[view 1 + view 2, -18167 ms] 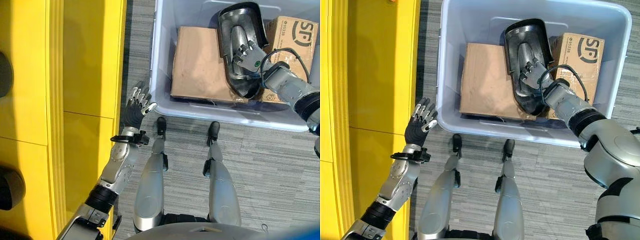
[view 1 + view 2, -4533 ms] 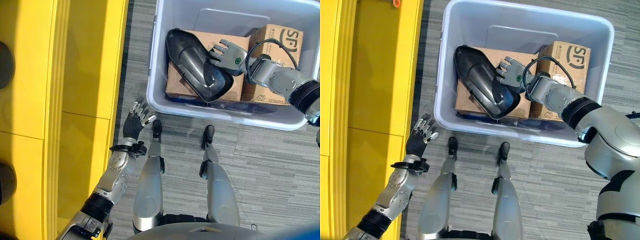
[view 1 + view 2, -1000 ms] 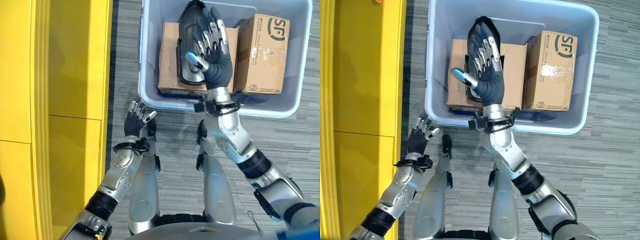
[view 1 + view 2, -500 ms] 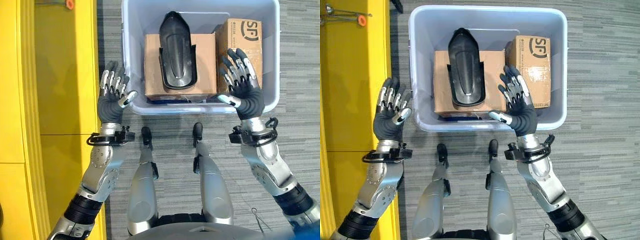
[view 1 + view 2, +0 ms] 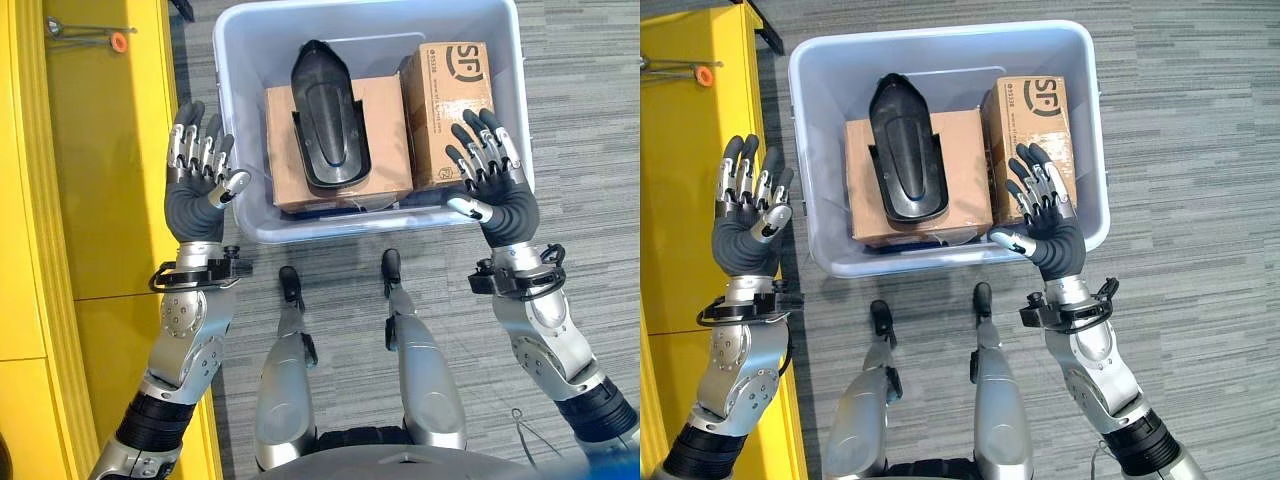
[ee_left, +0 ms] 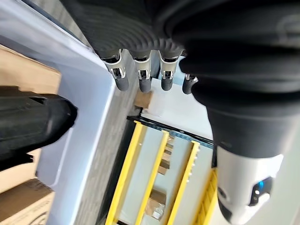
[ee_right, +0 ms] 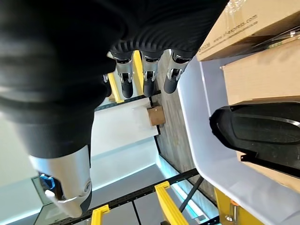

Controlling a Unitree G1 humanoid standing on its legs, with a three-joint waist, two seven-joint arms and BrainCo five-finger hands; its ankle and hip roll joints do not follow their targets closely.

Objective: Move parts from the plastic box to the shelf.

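Both hands are raised with fingers spread, holding nothing: the left hand (image 5: 197, 185) just outside the box (image 5: 240, 70), the right hand (image 5: 492, 186) at its other corner. Between them, inside, the black part (image 5: 328, 118) lies on a carton (image 5: 385, 140).

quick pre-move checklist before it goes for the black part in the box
1. Left hand free: ok, fingers straight, holding nothing, beside the plastic box.
2. Right hand free: ok, fingers straight, empty, above the box's near right corner.
3. Black part reachable: ok, it lies on top of the flat cardboard box, nothing over it.
4. Printed carton out of the way: ok, it sits beside the part on the right side, not on it.
5. Part free of snags underneath: cannot tell, its underside is hidden.
6. Yellow shelf has room: cannot tell.
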